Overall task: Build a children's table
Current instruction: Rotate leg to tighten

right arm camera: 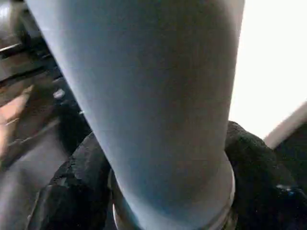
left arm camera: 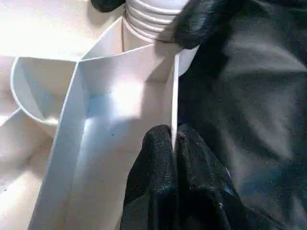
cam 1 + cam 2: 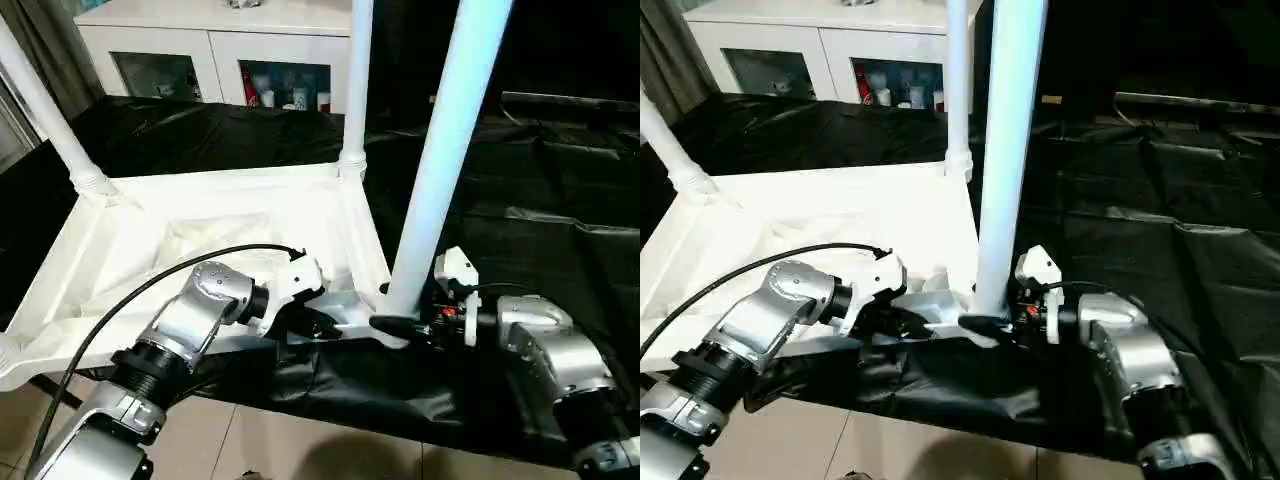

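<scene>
While the tabletop lies upside down on the black-covered bench, the work is at its near right corner.

Step in hand: seating another leg; the near leg stands in the near right corner socket, leaning a little, so I judge it not fully home yet.

Legs already up: a back right leg and a back left leg rise from their sockets.

Left gripper: jaws pressed together on the thin outer rim wall of the tabletop, just beside that socket, steadying the top.

Right gripper: jaws set around the foot of the near leg, one black finger on each side; they look closed on it.

Where the table lies: to the left of the right arm, its ribbed underside up, the near edge at the bench's front.

Next move, as I judge it: straighten the leg and press or twist it down while the left holds the rim firm.

Behind: a white cabinet with glass doors.
</scene>
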